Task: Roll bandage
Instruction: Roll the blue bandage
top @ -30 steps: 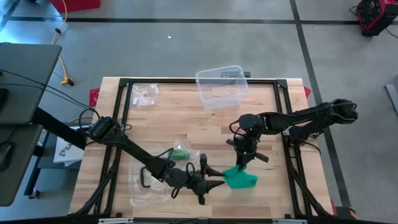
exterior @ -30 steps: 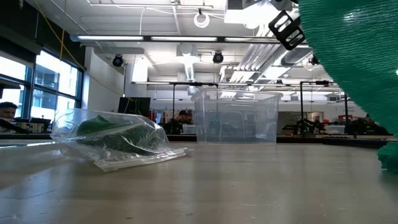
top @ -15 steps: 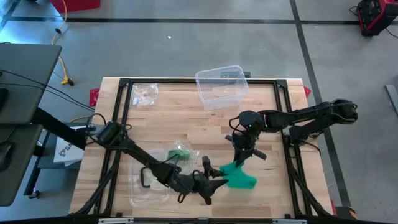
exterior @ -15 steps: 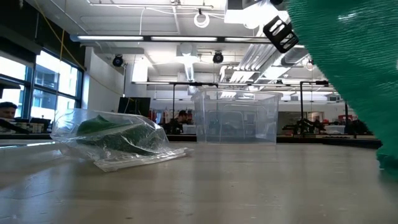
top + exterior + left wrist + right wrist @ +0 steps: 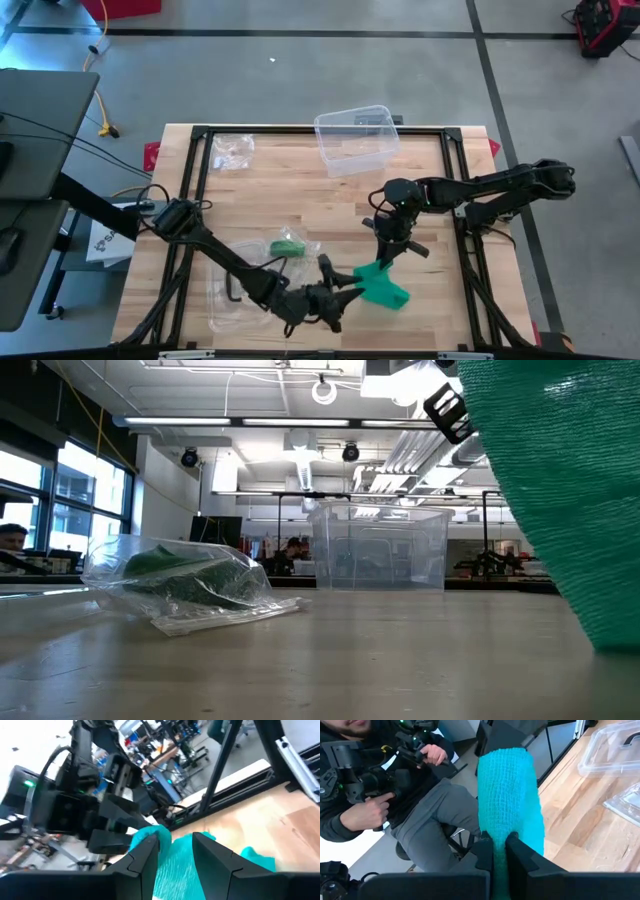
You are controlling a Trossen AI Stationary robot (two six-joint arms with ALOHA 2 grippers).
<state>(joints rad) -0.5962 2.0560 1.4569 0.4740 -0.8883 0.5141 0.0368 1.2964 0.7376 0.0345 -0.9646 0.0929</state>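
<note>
at the far left of the wooden table (image 5: 300, 185), near its back edge, lies a crumpled clear plastic bag (image 5: 230, 151), and closer to the front a larger clear bag (image 5: 240, 285) sits flat, wrinkled and glossy, with a small green roll (image 5: 287, 246) just beside it. my left gripper (image 5: 345, 296) reaches well above the table along the front edge, its two dark fingers (image 5: 145, 857) set narrowly on either side of the green bandage (image 5: 380, 284), a soft, open-weave mesh strip; i cannot tell whether they press it or only bracket it. the bandage hangs in the air near the front edge, right of centre, held up by my right gripper (image 5: 386, 250), which is pinched closed on the fabric from above. behind it, toward the back edge, stands a clear, rigid, rounded plastic box (image 5: 356, 139). bare wood lies between that box and my grippers. a black metal frame (image 5: 320, 131) borders the tabletop. beyond the table a seated person (image 5: 395, 785) grips dark control handles.
</note>
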